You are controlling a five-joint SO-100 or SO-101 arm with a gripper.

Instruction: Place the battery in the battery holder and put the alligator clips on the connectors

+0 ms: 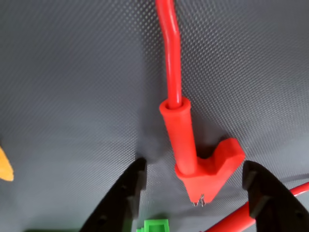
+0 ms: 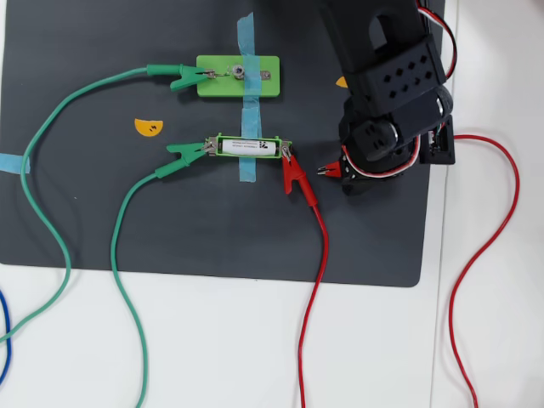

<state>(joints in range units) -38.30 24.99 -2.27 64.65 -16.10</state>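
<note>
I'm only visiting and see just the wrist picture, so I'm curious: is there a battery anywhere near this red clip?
Observer: Yes. In the overhead view the battery lies inside the green battery holder.
Operator: Is anything on the holder's far end?
Observer: The lower green alligator clip sits at its left end in the overhead view.
Operator: Any more clips?
Observer: The upper green alligator clip meets a separate green plate above the holder.

A dark textured mat (image 2: 102, 221) lies on a white table (image 2: 212, 348) under even light
</note>
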